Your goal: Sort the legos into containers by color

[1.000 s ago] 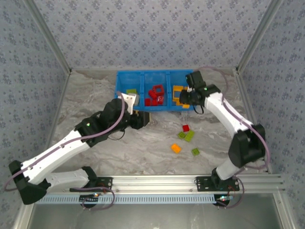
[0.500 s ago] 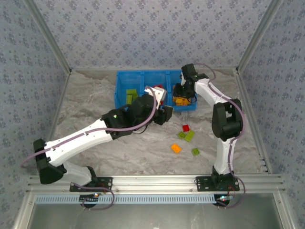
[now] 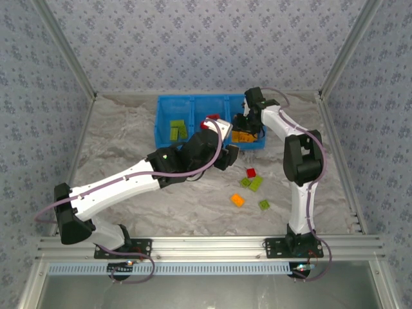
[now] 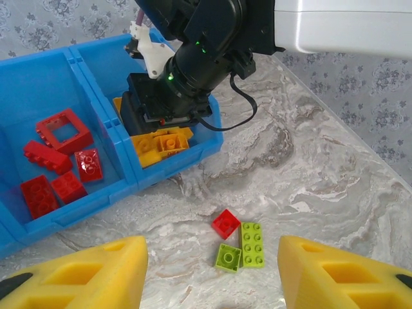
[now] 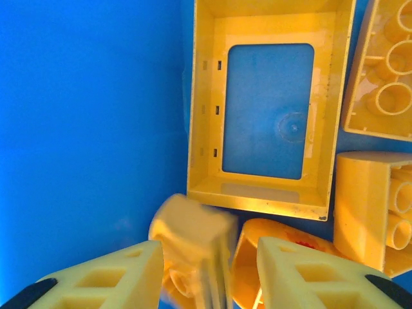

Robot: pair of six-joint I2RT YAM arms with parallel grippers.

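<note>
On the marble tabletop I count five legos unsorted before the bin; left gripper spread empty, right gripper parted, yellow brick loose.

Glossy smooth plastic legos and bin; matt marbled tabletop.

Robot lab test cell: aluminium frame rail, patterned backdrop walls, marble-print tabletop enclosed on three sides.

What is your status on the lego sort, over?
Left gripper open, empty, above loose legos. Right gripper open in bin, yellow brick blurred between its jaws. Five legos unsorted on table. Nothing blocking.
</note>
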